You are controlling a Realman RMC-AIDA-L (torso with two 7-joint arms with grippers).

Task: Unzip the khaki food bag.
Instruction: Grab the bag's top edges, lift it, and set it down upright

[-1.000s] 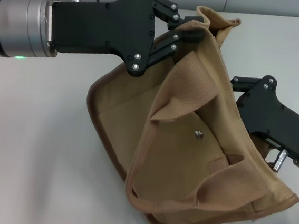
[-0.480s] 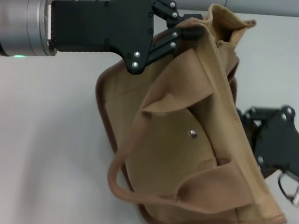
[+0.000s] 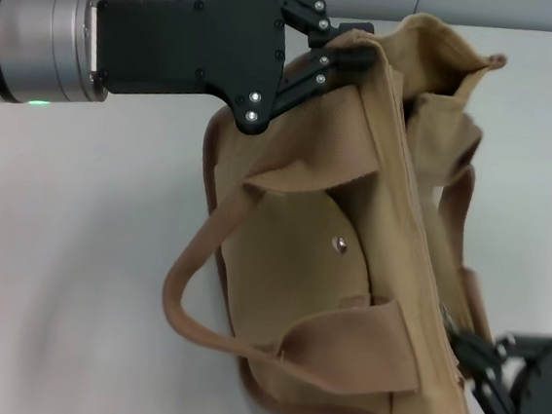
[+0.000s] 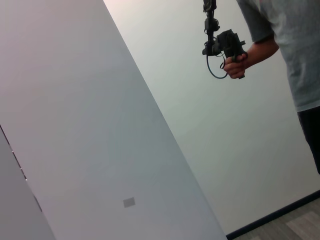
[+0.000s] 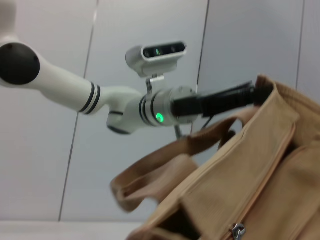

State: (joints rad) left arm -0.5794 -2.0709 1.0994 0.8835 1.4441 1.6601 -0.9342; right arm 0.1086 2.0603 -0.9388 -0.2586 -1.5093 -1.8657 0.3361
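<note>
Hanging from the left tool (image 3: pixel 354 56), the khaki food bag (image 3: pixel 348 273) is lifted and tilted above the pale surface (image 3: pixel 74 276) in the head view. The left tool's black fingers (image 3: pixel 341 62) are clenched on the bag's upper rim near one top corner, with the fabric bunched between them. The bag is a boxy tan canvas tote with darker brown piping (image 3: pixel 215 177) running along its edges. Its front pocket faces the head camera and carries a small metal snap (image 3: pixel 340 243). One webbing handle (image 3: pixel 208 308) droops in a loose loop off the bag's lower left side, and a second strap (image 3: pixel 455 224) hangs down along the right side. The top of the bag gapes open near the upper corner, where the fabric folds over itself (image 3: pixel 446 62).

The right tool (image 3: pixel 522 397) sits low at the right edge of the head view, just beside the bag's lower corner; it is clenched. In the right wrist view the bag's tan side (image 5: pixel 240 180) fills the lower part, with a metal zipper pull (image 5: pixel 237 231) on a seam near the edge, and the left arm (image 5: pixel 100 100) reaches in to the bag's top corner.

The left wrist view shows a wall and a person (image 4: pixel 290 45) holding a dark device (image 4: pixel 227 47).
</note>
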